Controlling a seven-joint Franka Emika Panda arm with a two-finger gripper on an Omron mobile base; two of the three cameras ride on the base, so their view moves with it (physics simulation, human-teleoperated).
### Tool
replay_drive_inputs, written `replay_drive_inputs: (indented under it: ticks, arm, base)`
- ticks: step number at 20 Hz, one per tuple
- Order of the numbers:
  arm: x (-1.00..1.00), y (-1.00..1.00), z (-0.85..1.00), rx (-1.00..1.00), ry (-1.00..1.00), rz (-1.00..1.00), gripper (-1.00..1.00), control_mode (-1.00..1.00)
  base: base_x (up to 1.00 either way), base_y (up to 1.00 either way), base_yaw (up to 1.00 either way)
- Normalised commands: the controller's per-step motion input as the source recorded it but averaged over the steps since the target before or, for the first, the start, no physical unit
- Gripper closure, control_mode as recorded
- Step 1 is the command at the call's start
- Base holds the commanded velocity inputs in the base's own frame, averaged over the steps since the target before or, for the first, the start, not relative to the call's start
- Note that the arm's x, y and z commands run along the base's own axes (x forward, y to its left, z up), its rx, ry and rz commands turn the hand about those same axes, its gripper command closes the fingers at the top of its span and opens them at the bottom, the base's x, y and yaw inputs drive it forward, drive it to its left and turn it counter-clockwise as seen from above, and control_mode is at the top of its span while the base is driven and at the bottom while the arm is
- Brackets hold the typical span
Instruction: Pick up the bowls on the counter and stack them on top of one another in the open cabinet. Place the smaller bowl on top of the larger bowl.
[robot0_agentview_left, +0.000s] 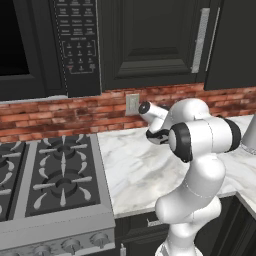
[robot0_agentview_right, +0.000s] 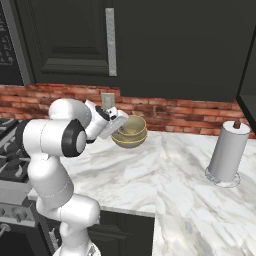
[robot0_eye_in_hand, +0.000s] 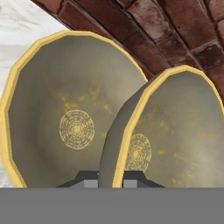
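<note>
Pinched on the rim of the nearer bowl (robot0_eye_in_hand: 175, 131), the claw (robot0_eye_in_hand: 111, 179) is seen at six o'clock in the hand view, its fingers pressed together with the bowl's wall between them. A second bowl (robot0_eye_in_hand: 65, 118) is seen behind it at nine o'clock, its rim partly overlapped by the held one; which of the two is the larger cannot be told with certainty. In the right base view both bowls appear as two grey shapes with golden rims, one above the other, just beyond the hand, over the bench (robot0_agentview_right: 165, 180) and close to the brick wall (robot0_agentview_right: 190, 112); whether the rear bowl rests on the marble or touches the held one cannot be told. A slip is judged possible, since only a thin edge is gripped and the bowl hangs tilted, so that it could swing or drop during a lift. The rear bowl could also be knocked or dragged along if the two rims are in contact. A collision with the black cabinets (robot0_agentview_right: 150, 45) overhead is judged a risk on the way up. The bench is white marble with grey veins; a paper towel roll (robot0_agentview_right: 229, 152) stands at three o'clock, well apart. A gas hob (robot0_agentview_left: 50, 175) lies at nine o'clock, with a microwave (robot0_agentview_left: 50, 45) above it and a wall socket (robot0_agentview_left: 132, 104) on the brick.
</note>
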Motion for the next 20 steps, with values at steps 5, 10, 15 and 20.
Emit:
replay_drive_inputs:
  ticks: [5,10,15,20]
  arm:
    - [0.00,0.00,-0.10,0.00,0.00,0.02,1.00,-1.00]
    - [0.00,0.00,-0.11,0.00,0.00,0.03,1.00,-1.00]
    - [0.00,0.00,-0.13,0.00,0.00,0.03,1.00,-1.00]
    - [0.00,0.00,-0.12,0.00,0.00,0.02,1.00,-1.00]
  base:
    - [0.00,0.00,0.00]
    - [0.00,0.00,0.00]
    - [0.00,0.00,0.00]
    - [0.00,0.00,0.00]
